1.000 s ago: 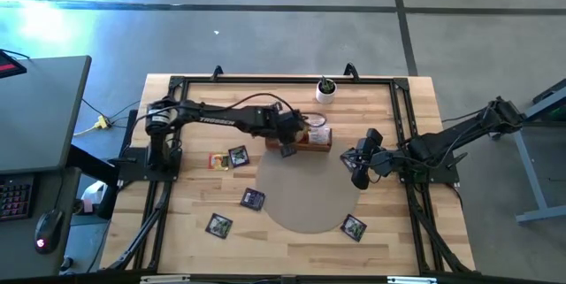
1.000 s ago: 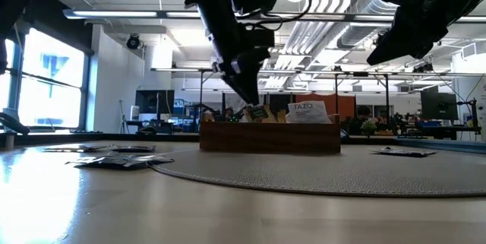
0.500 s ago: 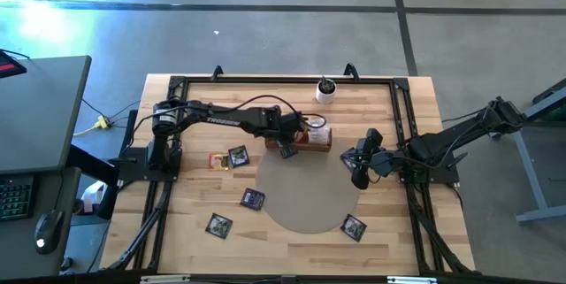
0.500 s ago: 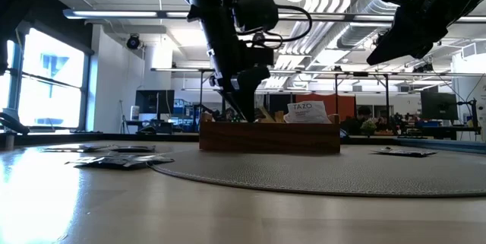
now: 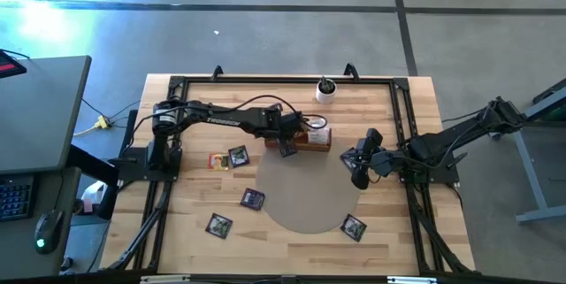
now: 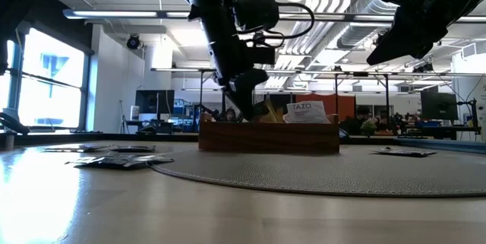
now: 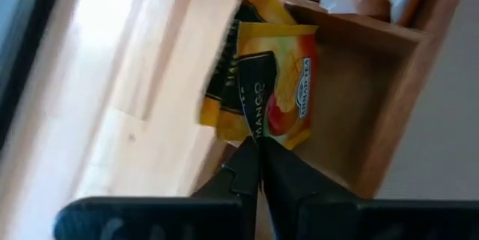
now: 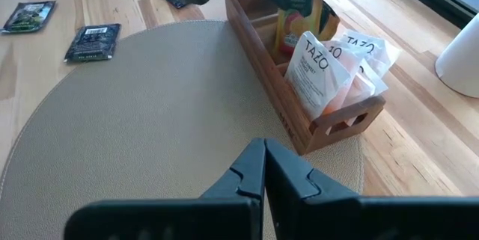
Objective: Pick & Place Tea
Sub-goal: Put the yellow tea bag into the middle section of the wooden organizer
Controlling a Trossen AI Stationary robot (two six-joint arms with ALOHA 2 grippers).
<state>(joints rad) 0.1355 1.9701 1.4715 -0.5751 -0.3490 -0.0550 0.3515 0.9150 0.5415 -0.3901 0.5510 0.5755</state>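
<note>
The left gripper point(image 5: 287, 145) is reached over the 9 o'clock end of the wooden tea box point(image 5: 311, 139), which stands at the 12 o'clock edge of the round grey mat point(image 5: 305, 191). Its jaws are pinched on the edge of an orange mango tea sachet point(image 7: 278, 94), which is held upright inside the box's end compartment, beside a yellow sachet point(image 7: 258, 4) and a dark one. White Tazo sachets point(image 8: 318, 64) are stood in the compartments further toward 3 o'clock. The right gripper point(image 5: 357, 171) is held above the mat's 2 o'clock edge with its jaws pressed together and nothing between them. Loose sachets are left on the table point(image 5: 177, 240): an orange sachet point(image 5: 217, 161) and a dark sachet point(image 5: 238, 157) at 9 o'clock of the mat, a purple-printed one point(image 5: 253, 199) at its 8 o'clock edge, one point(image 5: 219, 225) farther toward 7 o'clock, and a green-printed one point(image 5: 354, 227) at 5 o'clock. A small white cup point(image 5: 325, 91) is placed at 12 o'clock of the box.
</note>
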